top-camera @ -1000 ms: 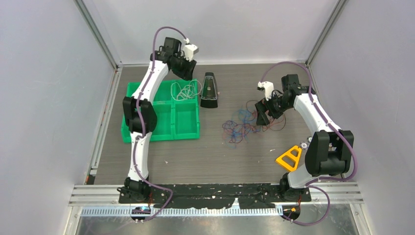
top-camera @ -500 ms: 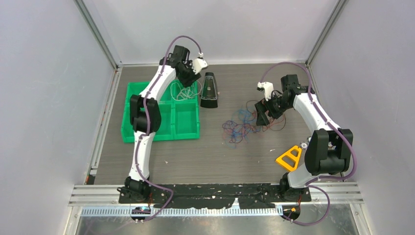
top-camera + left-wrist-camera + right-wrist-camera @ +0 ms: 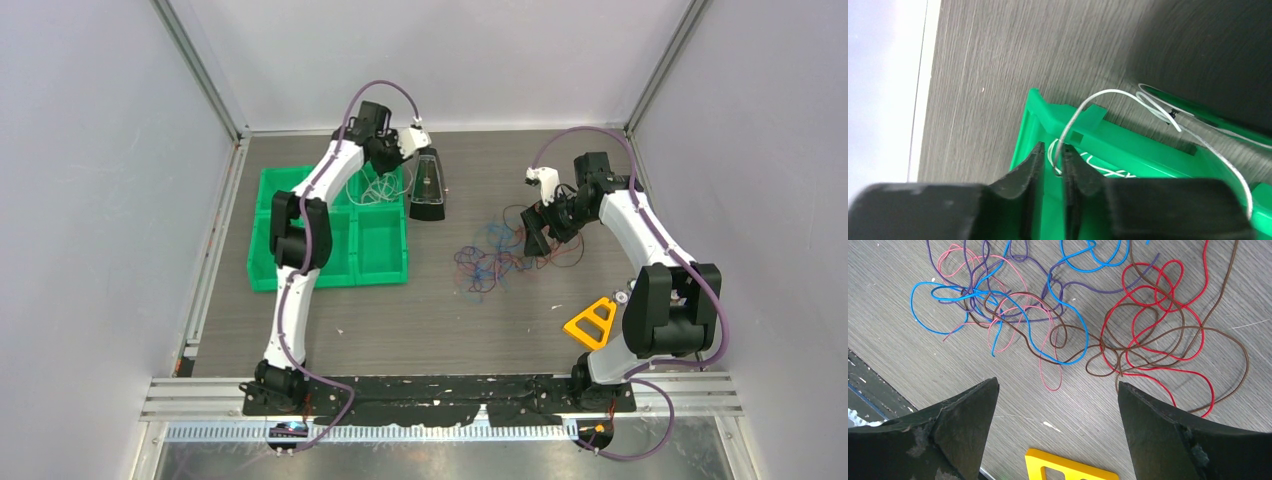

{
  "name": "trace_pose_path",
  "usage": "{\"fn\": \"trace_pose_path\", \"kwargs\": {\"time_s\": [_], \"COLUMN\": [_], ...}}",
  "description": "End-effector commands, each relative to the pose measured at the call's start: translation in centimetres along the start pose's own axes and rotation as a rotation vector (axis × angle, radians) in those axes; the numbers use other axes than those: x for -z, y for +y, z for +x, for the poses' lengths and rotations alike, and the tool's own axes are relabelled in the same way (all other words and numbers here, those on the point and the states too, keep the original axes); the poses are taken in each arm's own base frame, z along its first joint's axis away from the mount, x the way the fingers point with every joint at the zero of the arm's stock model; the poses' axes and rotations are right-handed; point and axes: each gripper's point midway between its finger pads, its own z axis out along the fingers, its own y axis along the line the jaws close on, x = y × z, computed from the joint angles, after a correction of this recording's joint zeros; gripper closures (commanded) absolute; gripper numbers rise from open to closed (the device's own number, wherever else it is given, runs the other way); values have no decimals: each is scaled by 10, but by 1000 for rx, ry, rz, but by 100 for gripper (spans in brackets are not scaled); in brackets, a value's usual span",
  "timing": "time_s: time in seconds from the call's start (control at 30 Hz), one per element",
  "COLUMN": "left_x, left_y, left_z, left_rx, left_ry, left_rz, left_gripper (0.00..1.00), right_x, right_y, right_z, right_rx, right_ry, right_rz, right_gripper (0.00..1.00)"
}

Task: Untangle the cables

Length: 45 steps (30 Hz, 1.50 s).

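A tangle of thin red, blue, purple, pink and brown cables (image 3: 495,255) lies on the table right of centre, and its loops (image 3: 1063,361) spread across the right wrist view. My right gripper (image 3: 535,238) hovers at the tangle's right edge, open wide (image 3: 1058,385) with nothing between the fingers. A separate white cable (image 3: 378,188) sits coiled in the back right compartment of the green bin (image 3: 300,270). My left gripper (image 3: 392,160) is over that corner. Its jaws (image 3: 1053,147) stand a narrow gap apart, with the white cable (image 3: 1108,91) running up between them against the right finger.
A black wedge-shaped object (image 3: 428,185) stands just right of the bin. A yellow triangular frame (image 3: 592,322) lies near the right arm's base, and its corner (image 3: 1068,467) shows below the right fingers. Walls enclose the table on three sides.
My left arm has swung right and down onto the bin's back right corner, and its jaws have narrowed round the white cable. The right arm and the tangle have not moved.
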Motion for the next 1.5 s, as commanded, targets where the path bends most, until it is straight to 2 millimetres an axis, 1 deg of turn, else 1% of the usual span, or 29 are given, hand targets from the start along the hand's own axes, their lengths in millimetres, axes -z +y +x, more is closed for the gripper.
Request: {"fn": "trace_pose_path", "kwargs": {"time_s": [0.0, 0.03, 0.07, 0.1, 0.13, 0.17, 0.27, 0.37, 0.43, 0.53, 0.63, 0.7, 0.73, 0.77, 0.83, 0.93, 1.03, 1.17, 1.2, 1.23, 1.27, 1.33, 1.37, 1.47], "left_x": [9, 13, 17, 24, 29, 43, 71, 91, 94, 90, 80, 76, 69, 70, 60, 48, 38, 34, 35, 37, 42, 54, 60, 79], "left_y": [17, 16, 17, 18, 16, 23, 37, 38, 32, 24, 24, 26, 25, 26, 21, 8, -6, -14, -15, -16, -15, -12, -10, -3], "left_z": [-21, -22, -23, -27, -25, -30, -32, -24, -12, 9, 32, 39, 43, 42, 45, 39, 35, 35, 35, 33, 27, 16, 11, -2], "left_rx": [-63, -49, -34, -19, 3, 16, 75, 49, 19, 11, 6, 7, 11, 6, -17, -60, -48, -1, 7, 21, 35, 73, 93, 124], "left_ry": [-91, -102, -118, -143, -152, -175, -225, -224, -182, -120, -11, 43, 68, 81, 125, 148, 144, 152, 154, 149, 130, 78, 57, 5], "left_rz": [-23, -19, -18, -17, -18, -54, -155, -202, -192, -157, -140, -123, -109, -108, -85, -57, -13, 30, 39, 44, 39, 26, 16, -27], "left_gripper": [91, 97, 100, 100, 100, 100, 100, 100, 100, 100, 100, 100, 100, 100, 100, 100, 100, 100, 98, 92, 84, 65, 57, 51], "right_x": [9, 9, 9, 9, 9, 9, 9, 9, 9, 8, 8, 8, 8, 8, 7, 6, 5, 6, 6, 6, 6, 6, 6, 5], "right_y": [-5, -6, -6, -6, -6, -6, -6, -6, -6, -5, -5, -5, -5, -5, -5, -6, -7, -8, -7, -7, -7, -7, -7, -5], "right_z": [-12, -12, -12, -12, -12, -13, -14, -16, -17, -17, -17, -17, -17, -16, -15, -15, -15, -14, -13, -13, -13, -14, -14, -16], "right_rx": [13, 13, 12, 13, 13, 13, 12, 12, 10, 9, 7, 5, 5, 4, 5, 2, 2, 7, 9, 9, 11, 12, 11, 7], "right_ry": [-36, -36, -34, -36, -36, -37, -39, -45, -47, -47, -48, -45, -45, -42, -39, -35, -34, -29, -28, -27, -27, -30, -32, -37], "right_rz": [38, 40, 40, 39, 38, 38, 36, 33, 31, 27, 24, 23, 24, 22, 21, 19, 21, 28, 27, 28, 28, 26, 23, 12], "right_gripper": [5, 5, 5, 5, 5, 5, 5, 5, 5, 5, 5, 5, 5, 5, 5, 5, 5, 5, 5, 5, 5, 5, 5, 5]}}
